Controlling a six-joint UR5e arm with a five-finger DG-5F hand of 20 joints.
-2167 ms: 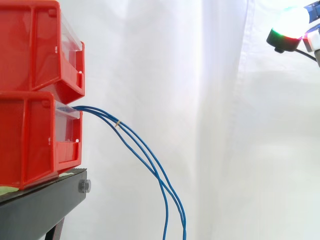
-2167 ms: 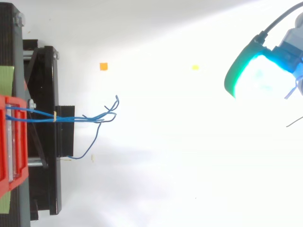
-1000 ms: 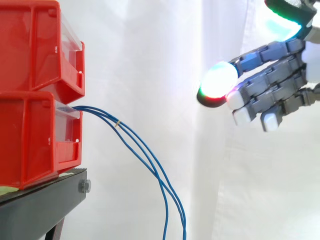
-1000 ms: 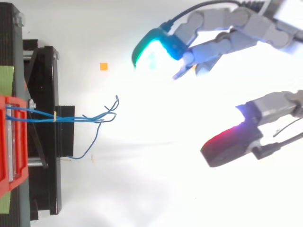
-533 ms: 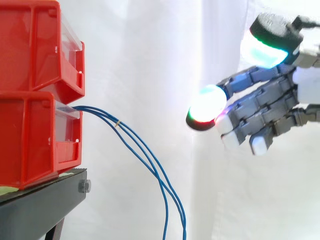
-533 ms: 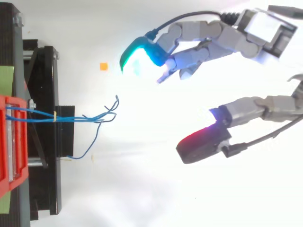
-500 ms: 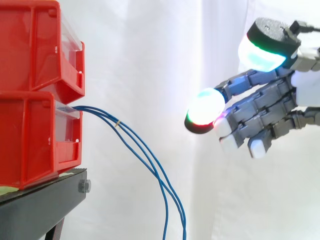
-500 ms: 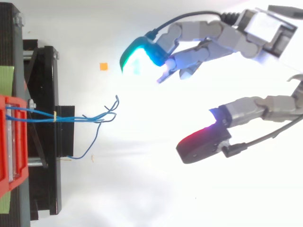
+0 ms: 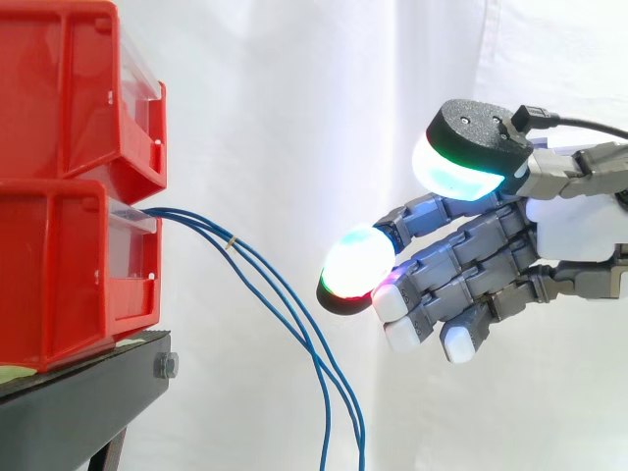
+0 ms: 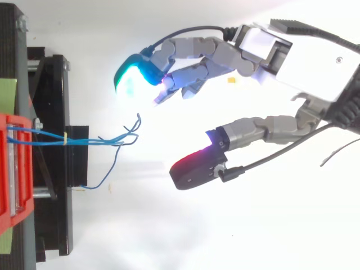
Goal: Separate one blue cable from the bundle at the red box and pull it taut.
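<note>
Here's the hand [image 9: 491, 260] at the right of the side view, spread wide and holding nothing, fingers [image 9: 446, 285] stretched leftward with glowing pads at their ends. One pad [image 9: 355, 265], white and green with a red lower edge, is the part furthest left, and there's clear curtain [image 9: 294, 98] between it and the blue cables [image 9: 285, 304], so no contact. Those cables leave the front of the lower red bin [image 9: 69, 275] at the left edge, pass through a pale tie [image 9: 230, 241] just beyond the bin, then sweep down and right to the bottom edge of the frame. A second red bin [image 9: 69, 88] sits stacked on top, both on the black stand [image 9: 78, 412] in the lower left corner. From above, the hand [image 10: 253, 53] reaches in from the upper right, a cyan-green pad [image 10: 132, 76] leading, a red-lit pad [image 10: 194, 166] held well apart below it. The cable bundle [image 10: 90, 140] runs rightward across the stand [image 10: 56, 169] from the red box [image 10: 11, 169] and fans into loose ends left of centre; one strand loops back toward the stand. The cyan pad hangs just above those ends in the frame, the red pad to their lower right, and I can't tell their height over the cables from here. A small orange marker [image 10: 122, 79] sits on the white floor well right of the cyan pad.
</note>
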